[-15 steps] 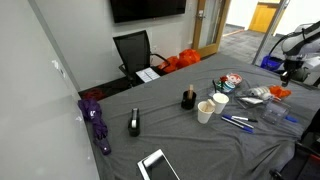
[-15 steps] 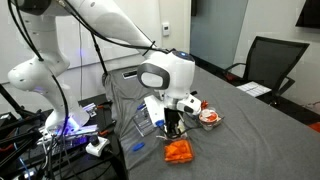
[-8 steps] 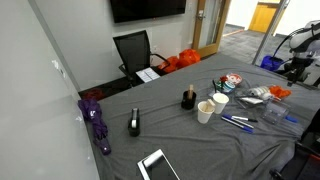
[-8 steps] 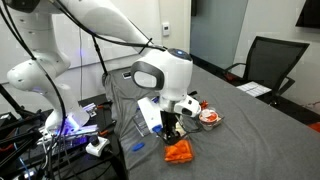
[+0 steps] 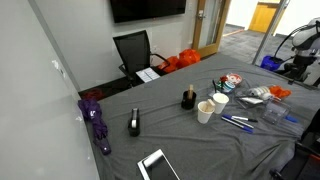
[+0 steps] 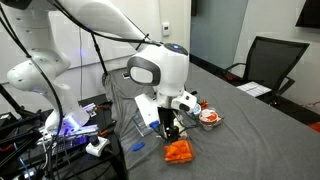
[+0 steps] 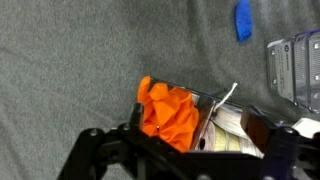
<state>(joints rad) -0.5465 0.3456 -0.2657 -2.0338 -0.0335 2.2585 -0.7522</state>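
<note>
In the wrist view a crumpled orange item (image 7: 168,112) lies on the grey tablecloth, part of a clear packet (image 7: 228,128) with pale contents. My gripper (image 7: 188,140) is open, its two dark fingers standing wide above the packet without pressing it. In an exterior view the gripper (image 6: 172,131) hangs well above the orange item (image 6: 180,151) near the table's corner. In an exterior view the arm (image 5: 296,58) is at the far right, over the same orange item (image 5: 278,92).
A blue scrap (image 7: 243,20) and a clear container (image 7: 298,65) lie close by. Two paper cups (image 5: 205,111), a black object (image 5: 187,98), pens (image 5: 236,122), a tape dispenser (image 5: 134,123), a purple umbrella (image 5: 96,120) and a tablet (image 5: 157,165) sit on the table. An office chair (image 6: 265,62) stands behind.
The jaws have gone from shut to open over the orange packet, which now lies free on the cloth. The wrist has lifted and turned slightly.
</note>
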